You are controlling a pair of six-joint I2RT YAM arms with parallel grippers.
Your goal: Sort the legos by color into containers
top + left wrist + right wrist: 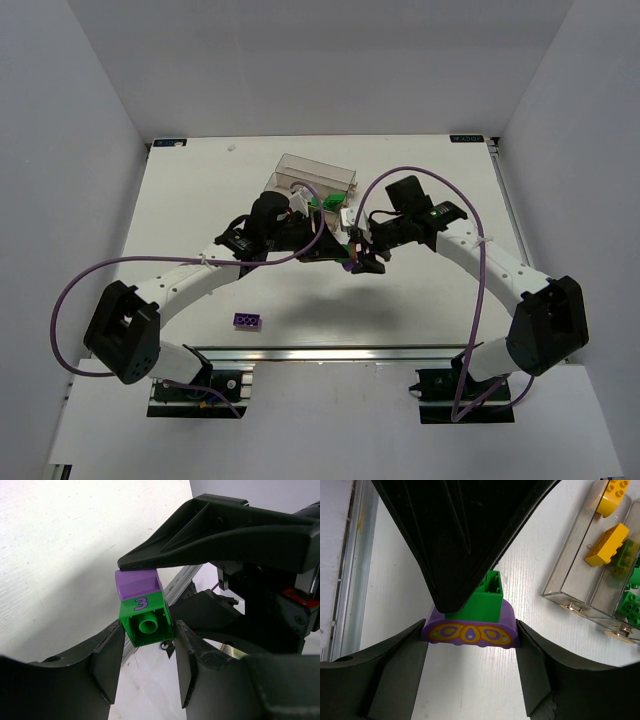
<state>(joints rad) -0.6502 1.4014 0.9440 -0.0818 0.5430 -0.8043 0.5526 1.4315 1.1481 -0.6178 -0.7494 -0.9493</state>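
Over the middle of the table (420, 310), just in front of the containers (315, 172), the two arms met nose to nose around a stacked pair of legos; the right gripper (470, 627) was clamped on the purple brick (470, 634) (an arched one, printed with yellow-orange ovals), one finger pressed against each end; a green brick (490, 600) was plugged onto it, and the left gripper (150, 626) had its fingertips close on either side of that green brick, though whether they pinched it or only flanked it could not be told; the left wrist view showed one right finger lying on the purple end, next to the green brick's face marked "3"; the pair sat outside the bins; the clear bins held yellow bricks (609, 541) in one compartment and green bricks (631, 605) in the next; a loose purple brick (248, 320) lay on the table near the left arm, well apart from the containers.
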